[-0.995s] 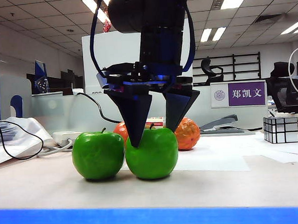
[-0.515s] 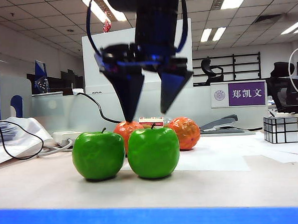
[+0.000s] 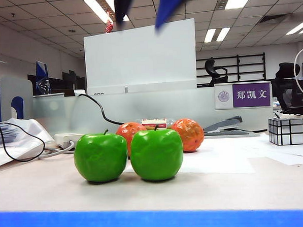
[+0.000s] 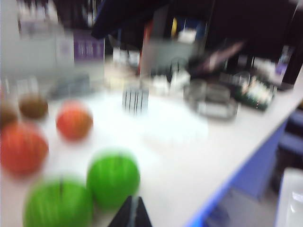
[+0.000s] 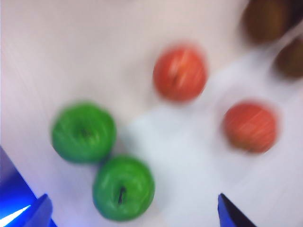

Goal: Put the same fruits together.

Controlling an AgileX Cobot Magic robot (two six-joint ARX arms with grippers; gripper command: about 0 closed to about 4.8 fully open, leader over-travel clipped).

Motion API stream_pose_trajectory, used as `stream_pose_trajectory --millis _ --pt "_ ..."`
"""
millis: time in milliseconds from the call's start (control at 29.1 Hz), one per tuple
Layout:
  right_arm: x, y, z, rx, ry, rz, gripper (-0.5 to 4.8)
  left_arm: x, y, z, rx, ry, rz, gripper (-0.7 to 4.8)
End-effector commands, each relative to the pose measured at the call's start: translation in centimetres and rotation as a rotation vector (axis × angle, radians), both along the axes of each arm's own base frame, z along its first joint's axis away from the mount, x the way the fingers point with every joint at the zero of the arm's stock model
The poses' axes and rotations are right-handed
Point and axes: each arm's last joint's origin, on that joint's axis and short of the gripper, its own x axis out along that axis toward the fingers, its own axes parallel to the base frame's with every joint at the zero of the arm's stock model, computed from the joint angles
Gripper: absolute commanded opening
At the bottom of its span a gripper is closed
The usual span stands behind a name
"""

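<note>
Two glossy green apples stand touching side by side near the table's front. Behind them sit two orange-red wrinkled fruits, a little apart. My right gripper hangs high above the apples, open and empty, with only its fingertips showing at the top edge. From its wrist I see both apples, both orange-red fruits and brown kiwis. My left gripper is shut and empty, off to the side of the apples.
A silver mirror cube stands at the right. A stapler lies behind the fruits, with a power strip and cable and papers at the left. A white board stands at the back. The table's blue front edge is close.
My right gripper, open around the right apple a second ago, has risen straight up to the top of the exterior view. The apple stays beside the other one.
</note>
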Motion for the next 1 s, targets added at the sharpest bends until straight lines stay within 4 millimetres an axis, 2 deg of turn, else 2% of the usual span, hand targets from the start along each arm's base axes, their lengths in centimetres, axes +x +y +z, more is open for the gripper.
stream_pose_trajectory --millis 34,69,103,137,172,240,343,515,584,721,858,995 --pt "-2.8 -2.7 6.3 0.179 -0.175 0.000 4.38 -0.5 0.3 3.0 -0.094 -0.169 0.078 -0.06" --pt "-3.8 -3.7 7.8 0.222 -0.219 0.003 3.39 -0.5 0.5 3.4 -0.111 -0.188 0.110 -0.06" --pt "-5.0 -4.9 9.4 0.272 -0.273 0.009 1.86 -0.6 0.6 3.7 -0.125 -0.201 0.146 -0.06" --pt "-6.0 -6.0 10.6 0.303 -0.323 0.021 0.67 -0.6 0.7 4.0 -0.136 -0.204 0.187 -0.06" --pt "-7.4 -7.4 11.9 0.331 -0.380 0.035 -0.12 -0.5 0.7 4.0 -0.143 -0.203 0.211 -0.06" --pt "-9.8 -9.8 13.7 0.378 -0.462 0.048 -0.08 -0.4 0.8 4.0 -0.161 -0.177 0.241 -0.06" --pt "-13.1 -13.2 15.4 0.424 -0.548 0.057 -0.08 -0.3 0.8 3.8 -0.187 -0.127 0.262 -0.06" --pt "-17.8 -18.0 15.5 0.474 -0.635 0.065 -0.08 -0.2 0.9 3.6 -0.183 -0.101 0.288 -0.06" --pt "-19.2 -19.5 14.5 0.484 -0.650 0.063 -0.08 -0.2 0.9 3.6 -0.183 -0.104 0.288 -0.06" --pt "-22.2 -22.7 11.1 0.499 -0.698 0.017 -0.08 -0.2 0.9 3.6 -0.178 -0.110 0.289 -0.06" --pt "-24.3 -24.8 6.5 0.625 -0.757 -0.014 -0.08 -0.2 0.9 3.7 -0.183 -0.120 0.289 -0.06" --pt "-25.4 -26.1 1.3 0.721 -0.857 -0.061 -0.08 -0.3 0.9 3.8 -0.186 -0.125 0.288 -0.06"
